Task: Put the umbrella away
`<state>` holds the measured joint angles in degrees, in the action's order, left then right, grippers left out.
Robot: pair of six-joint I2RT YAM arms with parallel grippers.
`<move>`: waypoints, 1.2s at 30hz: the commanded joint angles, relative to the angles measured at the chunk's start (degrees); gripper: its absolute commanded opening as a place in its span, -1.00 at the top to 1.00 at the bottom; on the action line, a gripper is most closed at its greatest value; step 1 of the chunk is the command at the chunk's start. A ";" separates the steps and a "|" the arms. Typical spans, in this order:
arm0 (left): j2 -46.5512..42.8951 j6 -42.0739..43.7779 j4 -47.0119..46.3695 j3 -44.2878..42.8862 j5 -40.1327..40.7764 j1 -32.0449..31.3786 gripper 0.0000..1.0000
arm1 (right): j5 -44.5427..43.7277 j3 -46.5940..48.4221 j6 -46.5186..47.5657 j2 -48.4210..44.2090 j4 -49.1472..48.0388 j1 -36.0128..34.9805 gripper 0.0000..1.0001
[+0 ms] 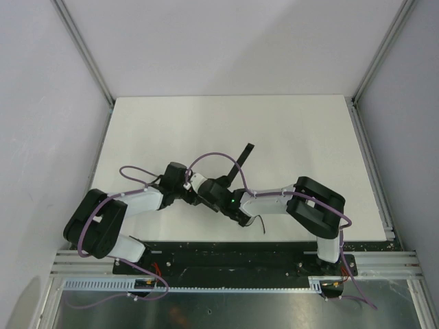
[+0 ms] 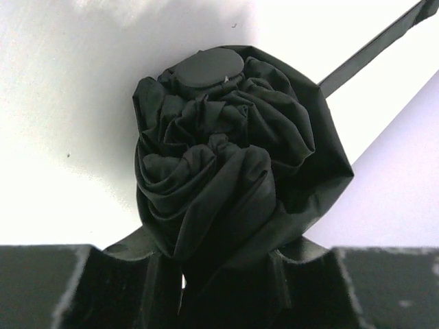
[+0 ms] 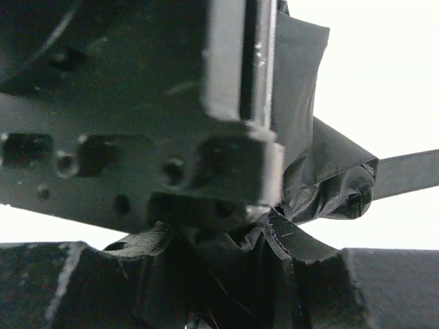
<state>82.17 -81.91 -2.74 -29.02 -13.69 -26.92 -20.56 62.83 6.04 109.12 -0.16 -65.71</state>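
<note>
**Left wrist view:** my left gripper (image 2: 219,264) stands partly closed, jaws clamped on the base of the umbrella (image 2: 226,171). Its black canopy is bunched in rumpled folds that fill the middle of the frame. A flat round cap (image 2: 206,66) tops the bundle at 12 o'clock. The strap (image 2: 374,46) runs off toward 2 o'clock over the white table (image 2: 62,103).

**Right wrist view:** my right gripper (image 3: 226,291) meets the same bundle. Fabric packs the gap between its fingers, so it seems to have hold of the umbrella too, though the left gripper's housing blocks the view from 9 to 12 o'clock.

**Top view:** my left arm (image 1: 137,201) and right arm (image 1: 274,202) converge over the table's near half, at 6 o'clock from its centre. The umbrella is pinched between them, and the strap points to 1 o'clock.
</note>
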 commanded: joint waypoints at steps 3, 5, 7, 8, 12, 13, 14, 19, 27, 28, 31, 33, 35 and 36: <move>-2.65 8.00 3.31 -0.24 3.46 -1.08 -0.13 | 13.23 -7.79 -6.21 1.13 2.05 4.97 1.00; -3.98 8.15 1.26 0.45 4.52 -0.85 -0.52 | 16.94 -9.76 -7.78 0.00 0.11 6.21 1.00; -5.69 7.94 -0.77 1.81 4.83 -0.37 -0.82 | 20.18 -11.59 -8.98 -1.05 -1.72 7.42 1.00; -6.49 7.88 -1.87 2.49 4.74 0.00 -0.91 | 21.73 -12.29 -9.45 -1.47 -2.32 8.05 1.00; -8.89 9.17 -4.98 3.59 3.76 1.69 -0.98 | 26.69 -13.70 -10.24 -1.99 -3.60 10.13 1.00; -9.36 9.68 -5.29 3.56 3.76 1.86 -0.99 | 27.76 -13.79 -10.25 -1.99 -3.70 10.72 1.00; -9.91 10.11 -5.41 3.50 3.89 1.91 -0.99 | 29.12 -13.83 -10.39 -1.98 -3.88 11.45 1.00; -9.32 10.46 -6.07 3.92 3.62 1.44 -0.99 | 39.55 -13.87 -13.17 -1.86 -5.90 15.88 1.00; -4.26 5.61 -7.27 5.85 5.67 -2.79 -0.68 | 53.35 -13.85 -17.76 -0.10 -9.79 21.36 1.00; -3.97 4.69 -7.27 6.45 6.78 -3.49 -0.64 | 55.06 -13.82 -18.36 0.10 -10.39 21.78 1.00; -1.51 2.94 -7.32 6.84 8.74 -5.05 -0.46 | 60.07 -13.79 -20.63 0.61 -12.75 22.64 1.00; 1.47 3.35 -7.35 6.02 8.87 -5.22 -0.30 | 62.78 -13.74 -22.52 0.99 -14.78 23.13 1.00; 4.44 4.15 -7.47 5.21 8.80 -5.31 -0.12 | 64.07 -13.44 -23.28 1.07 -15.59 23.29 1.00; 5.65 4.58 -7.73 5.03 8.70 -5.32 -0.01 | 64.46 -13.26 -23.28 1.04 -15.58 23.32 1.00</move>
<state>81.65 -79.22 -15.05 -24.16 -7.92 -31.22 37.17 50.89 -14.94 107.77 -17.58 -42.00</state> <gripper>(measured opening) 0.599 0.374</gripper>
